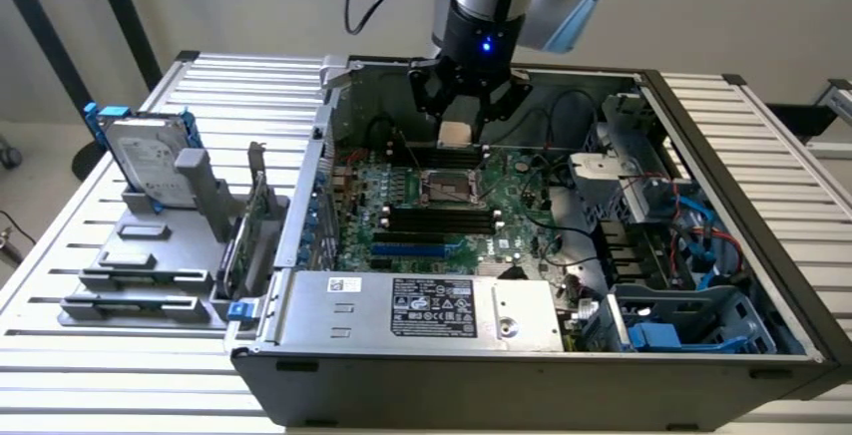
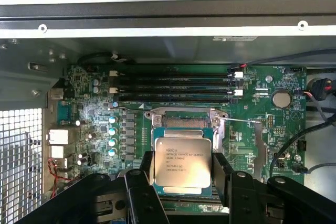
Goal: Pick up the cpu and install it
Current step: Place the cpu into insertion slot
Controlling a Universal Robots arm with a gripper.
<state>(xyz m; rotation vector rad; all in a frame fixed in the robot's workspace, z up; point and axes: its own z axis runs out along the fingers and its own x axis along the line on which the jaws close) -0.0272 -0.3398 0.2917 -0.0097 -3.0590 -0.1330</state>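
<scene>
One cpu (image 2: 182, 166), gripped flat between the two black fingers (image 2: 223, 174) of the gripper (image 1: 458, 121), label side up, held above and near the open socket (image 2: 181, 121) of the motherboard (image 2: 262, 145) inside the computer case (image 1: 399, 385). Judged best practice: keep the chip level, square its edges to the socket frame, descend vertically, avoid sliding across the contacts, apply no force. Count: one cpu, one socket, eight long black memory slots (image 2: 173, 87), one coin cell (image 2: 282, 98), one hard drive (image 1: 140, 156) in a blue frame, outside the case.
</scene>
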